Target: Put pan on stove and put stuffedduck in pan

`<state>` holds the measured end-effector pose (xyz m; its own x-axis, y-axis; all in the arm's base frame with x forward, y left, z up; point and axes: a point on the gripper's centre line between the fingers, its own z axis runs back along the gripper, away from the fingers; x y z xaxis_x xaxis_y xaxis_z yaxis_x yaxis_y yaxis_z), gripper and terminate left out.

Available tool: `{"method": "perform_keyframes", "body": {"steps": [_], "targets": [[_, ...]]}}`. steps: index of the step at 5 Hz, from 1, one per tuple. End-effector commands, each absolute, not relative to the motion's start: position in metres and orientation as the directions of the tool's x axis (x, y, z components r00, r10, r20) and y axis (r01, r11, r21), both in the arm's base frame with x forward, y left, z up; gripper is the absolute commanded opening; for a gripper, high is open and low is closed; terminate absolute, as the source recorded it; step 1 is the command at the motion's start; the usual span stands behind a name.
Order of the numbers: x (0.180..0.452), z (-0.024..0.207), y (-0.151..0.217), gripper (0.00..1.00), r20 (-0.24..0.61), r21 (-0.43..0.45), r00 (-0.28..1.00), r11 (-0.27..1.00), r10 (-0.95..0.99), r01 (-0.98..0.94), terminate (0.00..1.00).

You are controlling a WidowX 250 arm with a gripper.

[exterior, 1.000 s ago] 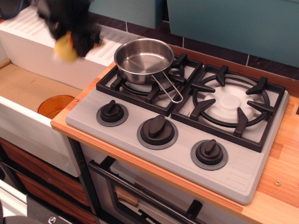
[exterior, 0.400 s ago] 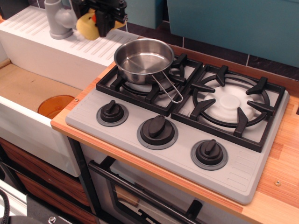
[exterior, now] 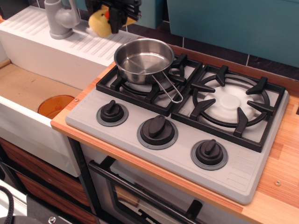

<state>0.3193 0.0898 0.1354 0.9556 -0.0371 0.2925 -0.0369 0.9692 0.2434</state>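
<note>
The shiny steel pan (exterior: 142, 59) sits on the left burner grate of the grey stove (exterior: 182, 126), its wire loop handle pointing toward the front right. It holds nothing. My black gripper (exterior: 112, 18) is at the top edge of the view, up and left of the pan, over the white sink ledge. It is shut on the yellow stuffedduck (exterior: 100, 23), whose orange beak shows beside the fingers. The duck hangs in the air, apart from the pan.
A grey faucet (exterior: 60, 21) stands just left of the gripper on the white sink ledge (exterior: 70, 46). The sink basin (exterior: 32, 88) with an orange bowl in it lies to the left. A second burner (exterior: 231, 105) and three black knobs (exterior: 158, 130) lie on the stove.
My gripper with the duck has moved up and to the right, from over the sink ledge toward the pan. The pan has not moved.
</note>
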Motion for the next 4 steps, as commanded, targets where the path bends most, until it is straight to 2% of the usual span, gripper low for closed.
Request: {"method": "perform_keyframes", "body": {"steps": [1, 4], "targets": [[0.3395, 0.1538, 0.0884, 1.00, 0.385, 0.241, 0.920, 0.970, -0.066, -0.031, 0.00], [0.3457, 0.1587, 0.0903, 1.00, 0.376, 0.226, 0.923, 0.974, -0.078, -0.010, 0.00]]}}
